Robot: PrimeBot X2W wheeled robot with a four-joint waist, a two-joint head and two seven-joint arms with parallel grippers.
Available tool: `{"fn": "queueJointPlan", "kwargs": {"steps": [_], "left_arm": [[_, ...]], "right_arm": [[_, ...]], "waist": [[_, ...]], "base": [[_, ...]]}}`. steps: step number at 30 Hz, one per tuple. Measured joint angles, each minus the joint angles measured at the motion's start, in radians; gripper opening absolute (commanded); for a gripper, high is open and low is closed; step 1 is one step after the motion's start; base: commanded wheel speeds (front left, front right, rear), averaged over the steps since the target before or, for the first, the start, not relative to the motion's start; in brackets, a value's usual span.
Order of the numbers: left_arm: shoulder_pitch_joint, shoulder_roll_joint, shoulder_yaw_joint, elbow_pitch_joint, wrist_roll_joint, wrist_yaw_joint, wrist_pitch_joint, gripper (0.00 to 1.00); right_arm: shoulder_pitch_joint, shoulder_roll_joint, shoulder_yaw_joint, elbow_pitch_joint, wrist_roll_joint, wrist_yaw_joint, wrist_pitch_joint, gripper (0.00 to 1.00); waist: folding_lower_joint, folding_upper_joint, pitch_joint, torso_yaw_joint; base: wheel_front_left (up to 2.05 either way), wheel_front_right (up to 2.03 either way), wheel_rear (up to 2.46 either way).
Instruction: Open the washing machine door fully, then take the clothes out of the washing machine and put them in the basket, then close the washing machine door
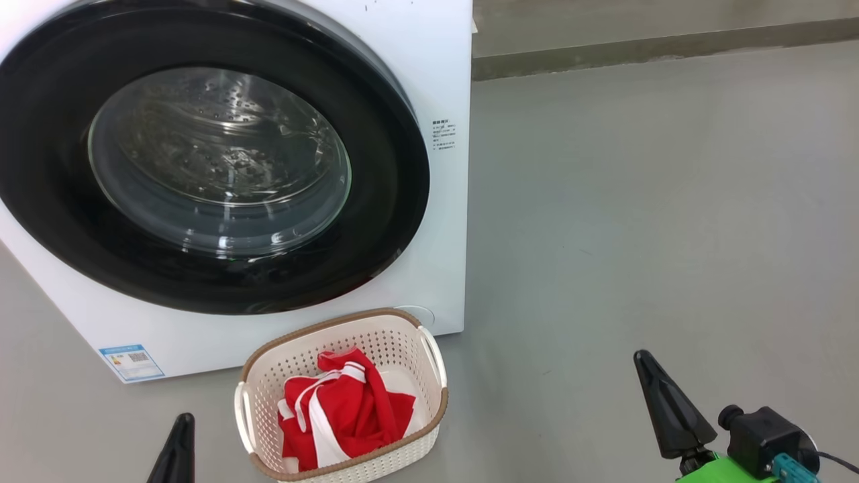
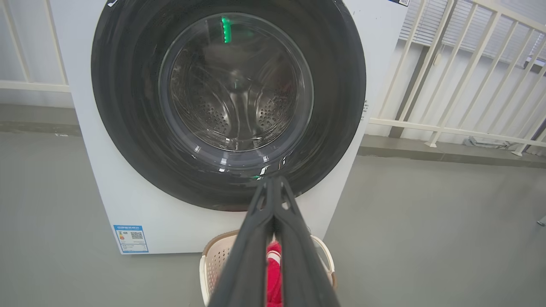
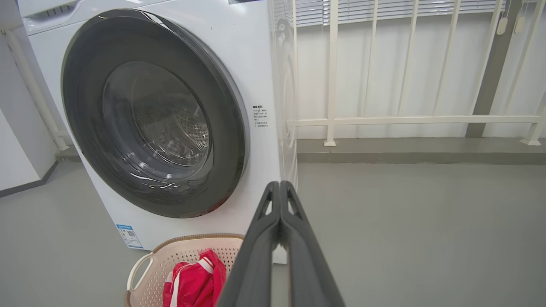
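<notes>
One washer [image 1: 446,221], white and bulky, stands on the grey floor. It is by far the heaviest thing here and not something to shift. Its single door [image 1: 47,201] lies flush against the front and looks closed, with bare steel drum showing through the glass. The door should be rigid and fairly heavy, with a glossy black rim likely to slip under smooth fingers. No handle or recess shows, so I cannot tell which edge to take.

One basket [image 1: 402,339] sits on the floor just in front of the washer's lower corner. It is probably light, stiff perforated plastic, with two white side handles as the natural holds.

One red garment [image 1: 349,409] with white trim lies crumpled inside it, below the rim. It looks soft, light and limp, and a pinch on any raised fold would lift it, though it would sag and trail.

Two grippers hang low before the washer. The left gripper [image 2: 273,183] and right gripper [image 3: 280,185] each have their fingers pressed together on nothing, clear of door, basket and cloth.

With the cloth in the basket and the door closed, the task looks finished.
</notes>
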Motion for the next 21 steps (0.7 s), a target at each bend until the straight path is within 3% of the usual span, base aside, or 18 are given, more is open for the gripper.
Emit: {"fn": "queueJointPlan", "kwargs": {"steps": [21], "left_arm": [[-0.004,-0.004,0.001,0.023,-0.211,0.000,0.055,0.00]], "right_arm": [[-0.004,-0.001,-0.014,0.022,0.237,0.000,0.053,0.00]], "waist": [[0.0002,0.0000,0.012,0.005]], "base": [[0.00,0.00,0.00]]}}
